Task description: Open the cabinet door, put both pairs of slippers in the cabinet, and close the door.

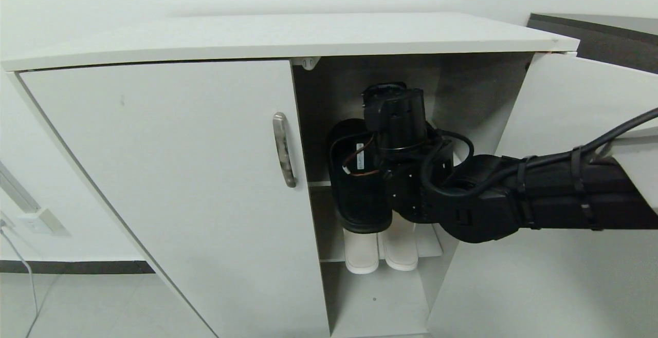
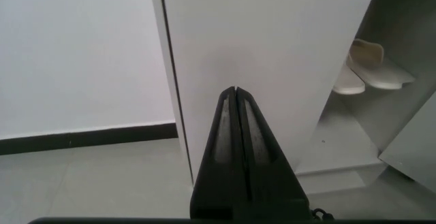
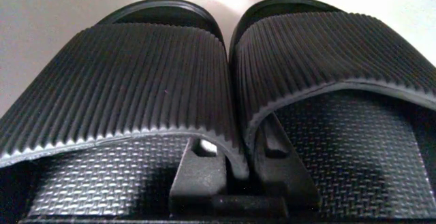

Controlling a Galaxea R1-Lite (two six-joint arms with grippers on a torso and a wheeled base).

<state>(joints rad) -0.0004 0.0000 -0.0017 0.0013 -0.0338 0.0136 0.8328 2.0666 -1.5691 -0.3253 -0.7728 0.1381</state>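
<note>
The right pincer is clamped on the inner strap edges of the black slippers, holding the pair in the cabinet opening. Just below, the white slippers overhang a shelf's front edge. The right door stands wide open. The left pincer is clenched and empty before the closed left door.

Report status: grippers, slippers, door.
Right gripper shut on black slippers, inside cabinet, above the white slippers. Left gripper shut, empty, outside by the closed left door. Right door open, right arm through the doorway.
</note>
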